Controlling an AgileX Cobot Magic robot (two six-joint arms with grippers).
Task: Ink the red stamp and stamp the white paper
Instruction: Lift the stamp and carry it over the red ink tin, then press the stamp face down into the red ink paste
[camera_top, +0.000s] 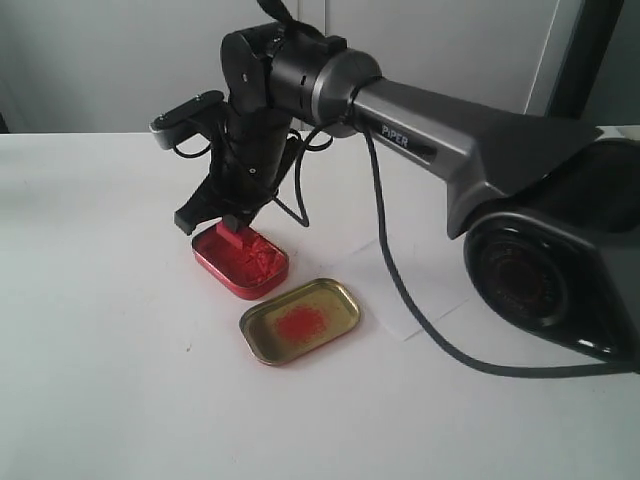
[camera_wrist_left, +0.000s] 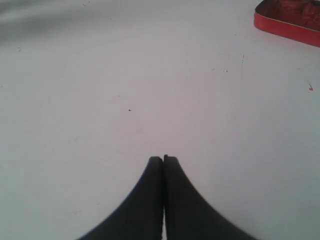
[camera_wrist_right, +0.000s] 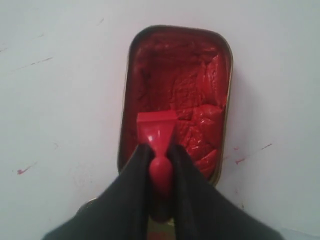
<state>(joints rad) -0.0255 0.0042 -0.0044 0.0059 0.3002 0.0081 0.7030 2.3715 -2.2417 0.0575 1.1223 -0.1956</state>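
Observation:
My right gripper is shut on the rounded handle of the red stamp. The stamp's square base points down into the red ink tin, at one end of the lumpy red ink; whether it touches the ink I cannot tell. The white paper lies flat to the right of the tins, faint against the table, with the arm's cable across it. My left gripper is shut and empty over bare table, out of the exterior view.
A gold-coloured tin lid with a red smear lies just in front and right of the ink tin. A corner of the ink tin shows in the left wrist view. Small red ink specks mark the table.

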